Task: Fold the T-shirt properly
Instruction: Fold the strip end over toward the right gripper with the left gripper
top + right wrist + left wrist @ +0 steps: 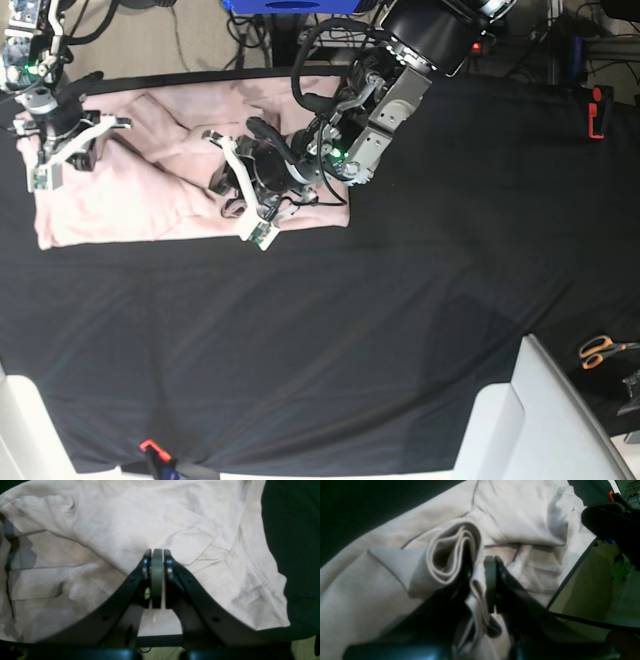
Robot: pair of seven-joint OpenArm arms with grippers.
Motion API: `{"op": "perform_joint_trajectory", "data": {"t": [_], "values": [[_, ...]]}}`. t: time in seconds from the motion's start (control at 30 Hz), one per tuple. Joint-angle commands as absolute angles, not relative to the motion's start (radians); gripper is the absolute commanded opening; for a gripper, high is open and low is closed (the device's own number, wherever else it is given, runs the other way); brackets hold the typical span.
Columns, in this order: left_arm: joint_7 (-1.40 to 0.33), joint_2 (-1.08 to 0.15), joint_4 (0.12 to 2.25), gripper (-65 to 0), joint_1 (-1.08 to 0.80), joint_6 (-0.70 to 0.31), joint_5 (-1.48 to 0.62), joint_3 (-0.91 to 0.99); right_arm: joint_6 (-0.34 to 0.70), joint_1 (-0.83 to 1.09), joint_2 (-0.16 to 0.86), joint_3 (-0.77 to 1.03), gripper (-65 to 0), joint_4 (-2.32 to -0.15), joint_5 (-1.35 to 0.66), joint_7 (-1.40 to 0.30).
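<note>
My left hand (480,580) is clenched on a bunched fold of the T-shirt (520,515), layered hem edges curling up beside its fingers. My right hand (157,555) is pressed closed with nothing between the pads, hovering over the shirt's far side. The pale pink T-shirt (150,190) lies crumpled at the back left of the black tabletop (400,320).

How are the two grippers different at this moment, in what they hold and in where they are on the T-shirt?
The left gripper is shut on a bunched, rolled fold of the T-shirt; the right gripper is shut with nothing visible between its pads. In the base view, the left gripper is a little right of the shirt's middle, while the right gripper is at its left end. Both are over the pink fabric.
</note>
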State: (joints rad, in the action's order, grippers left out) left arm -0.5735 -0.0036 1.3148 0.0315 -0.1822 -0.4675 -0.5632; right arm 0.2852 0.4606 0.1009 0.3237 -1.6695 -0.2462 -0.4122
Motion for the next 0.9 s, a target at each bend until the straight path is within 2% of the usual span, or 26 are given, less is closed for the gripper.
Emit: {"op": "perform_joint_trajectory", "data": {"t": [0.0, 0.33, 0.43, 0.53, 0.6, 0.87], "values": [[-0.556, 0.015, 1.323, -65.0, 0.054, -0.186, -0.481, -0.564, 0.288, 0.458, 0.111, 0.331, -64.2, -1.687, -0.252, -0.39], [-0.558, 0.047, 1.27, -65.0, 0.062, -0.186, -0.481, -0.564, 0.288, 0.456, 0.114, 0.331, -64.2, -1.687, -0.252, -0.39], [-0.558, 0.056, 1.27, -45.6, 0.064, -0.186, -0.481, -0.564, 0.288, 0.456, 0.113, 0.331, -64.2, -1.687, -0.252, -0.39], [-0.561, 0.081, 1.268, -33.1, 0.082, -0.189, -0.481, -0.567, 0.288, 0.456, 0.113, 0.331, -64.2, -1.687, -0.252, -0.39], [-0.561, 0.097, 1.244, -30.8, 0.099, -0.189, -0.481, -0.599, 0.288, 0.456, 0.114, 0.331, -64.2, -1.687, -0.252, -0.39], [-0.544, 0.157, 1.084, -30.8, 0.236, -0.191, -0.489, -0.734, 0.289, 0.456, 0.114, 0.331, -64.2, -1.687, -0.252, -0.39]]}}
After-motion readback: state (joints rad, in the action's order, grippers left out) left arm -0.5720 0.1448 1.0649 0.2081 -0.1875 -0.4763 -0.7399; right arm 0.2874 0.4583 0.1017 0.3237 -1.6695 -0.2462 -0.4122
